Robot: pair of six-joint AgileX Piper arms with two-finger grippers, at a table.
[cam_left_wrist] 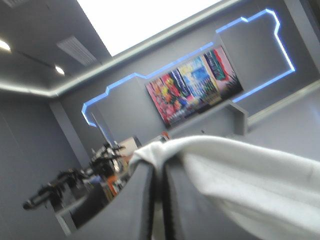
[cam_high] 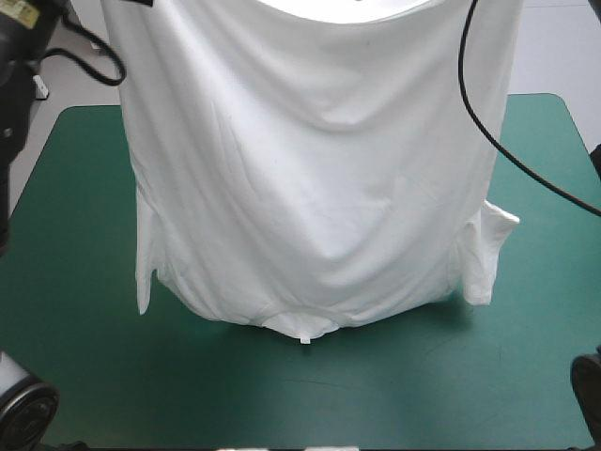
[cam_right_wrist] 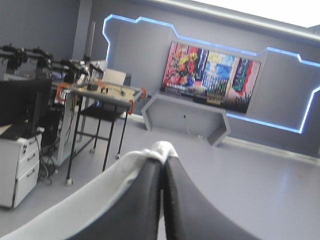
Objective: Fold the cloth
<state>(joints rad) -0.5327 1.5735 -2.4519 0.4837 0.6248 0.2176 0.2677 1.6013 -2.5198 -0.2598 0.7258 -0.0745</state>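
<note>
White short-sleeved T-shirt (cam_high: 310,188) hangs lifted, collar end touching teal-green table cover (cam_high: 84,282); left gripper (cam_left_wrist: 160,167) and right gripper (cam_right_wrist: 163,162) each clench its top edge.

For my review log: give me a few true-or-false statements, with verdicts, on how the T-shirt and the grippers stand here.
1. The T-shirt lies spread flat on the table. False: it hangs, held up by its upper edge.
2. The left gripper is shut on the T-shirt. True.
3. The right gripper is open and empty. False: it is shut on the T-shirt.
4. A sleeve hangs near the T-shirt's lower end. True.
</note>
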